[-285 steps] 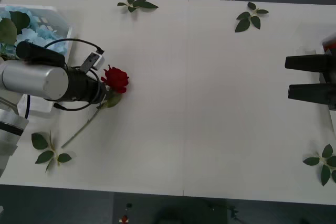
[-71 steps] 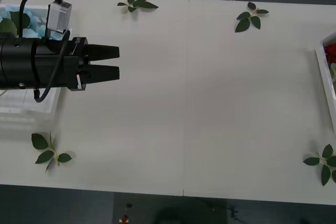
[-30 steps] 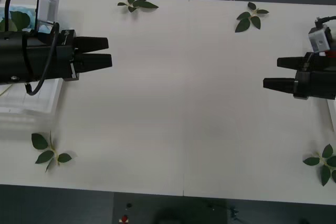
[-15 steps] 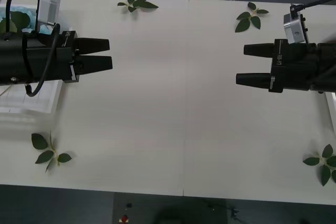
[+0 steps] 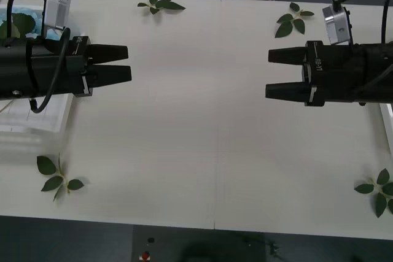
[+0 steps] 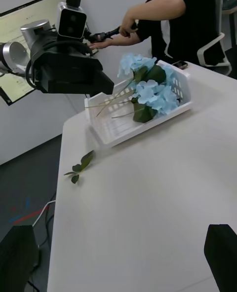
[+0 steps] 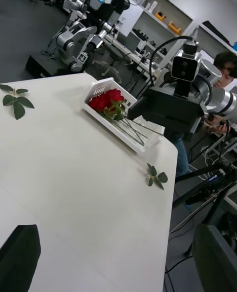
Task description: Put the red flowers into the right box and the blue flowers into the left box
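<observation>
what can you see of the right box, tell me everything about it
The right box is a shallow white tray that looks like plastic, with a raised, slotted rim. It sits flat on the white table near the right edge. The red flowers lie inside it, blooms bunched at one end and thin green stems running toward the other. The right hand hovers above the table beside it, fingers apart, not touching it. In the front view a sliver of its white rim shows below the right arm.
</observation>
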### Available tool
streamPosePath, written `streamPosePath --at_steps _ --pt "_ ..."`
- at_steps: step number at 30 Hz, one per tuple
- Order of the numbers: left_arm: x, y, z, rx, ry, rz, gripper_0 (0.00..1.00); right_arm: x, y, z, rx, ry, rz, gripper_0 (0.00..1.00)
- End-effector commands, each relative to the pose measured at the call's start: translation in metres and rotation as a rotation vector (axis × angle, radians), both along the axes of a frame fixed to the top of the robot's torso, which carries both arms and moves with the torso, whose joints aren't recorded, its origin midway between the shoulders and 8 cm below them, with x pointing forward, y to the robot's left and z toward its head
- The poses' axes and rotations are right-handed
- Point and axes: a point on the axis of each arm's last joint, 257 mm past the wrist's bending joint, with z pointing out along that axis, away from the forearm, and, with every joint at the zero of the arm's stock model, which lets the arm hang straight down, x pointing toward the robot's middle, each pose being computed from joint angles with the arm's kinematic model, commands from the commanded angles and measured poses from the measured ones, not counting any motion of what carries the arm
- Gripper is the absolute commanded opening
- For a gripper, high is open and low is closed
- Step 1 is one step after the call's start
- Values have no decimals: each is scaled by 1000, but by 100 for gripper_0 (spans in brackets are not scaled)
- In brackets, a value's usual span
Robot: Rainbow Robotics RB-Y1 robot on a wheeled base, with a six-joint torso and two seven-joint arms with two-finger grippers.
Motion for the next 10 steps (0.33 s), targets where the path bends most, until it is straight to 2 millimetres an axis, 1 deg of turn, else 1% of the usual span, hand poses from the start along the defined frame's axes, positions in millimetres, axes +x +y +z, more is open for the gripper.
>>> streamPosePath --at_steps 1,10 --pt "-7 1 10 3 -30 -15 89 1 0 13 3 -32 8 100" --pt "-7 1 10 3 -30 -15 89 1 0 13 3 -32 8 100"
